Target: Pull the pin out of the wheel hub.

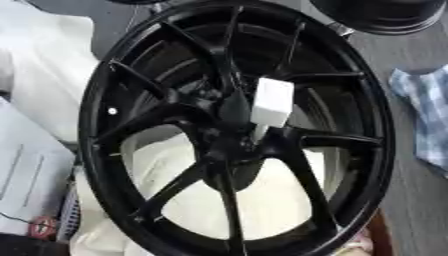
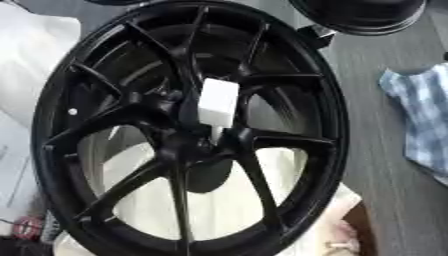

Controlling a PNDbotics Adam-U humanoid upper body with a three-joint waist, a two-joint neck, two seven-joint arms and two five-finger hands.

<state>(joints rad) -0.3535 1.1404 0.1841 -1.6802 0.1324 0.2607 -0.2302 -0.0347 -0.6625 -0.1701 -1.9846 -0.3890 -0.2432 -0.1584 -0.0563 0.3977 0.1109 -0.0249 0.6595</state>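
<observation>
robot hand unseen, pin (image 1: 272, 102) in wheel hub (image 1: 224, 146)

We see a grey floor (image 1: 411, 200) carrying the black wheel (image 1: 367, 125), a blue checked cloth (image 1: 429, 115) and white sheeting (image 1: 52, 75).

Soft, blurry, evenly lit daylight frames

**Cloth, Spare Rim and Padding Seen on Grey Floor**

A blue-and-white checked cloth (image 2: 420, 120) is laid at the right edge. A second black rim (image 1: 381, 15) is seen beyond the cloth, at top. White padding (image 1: 52, 75) is spread well left of the cloth.
</observation>
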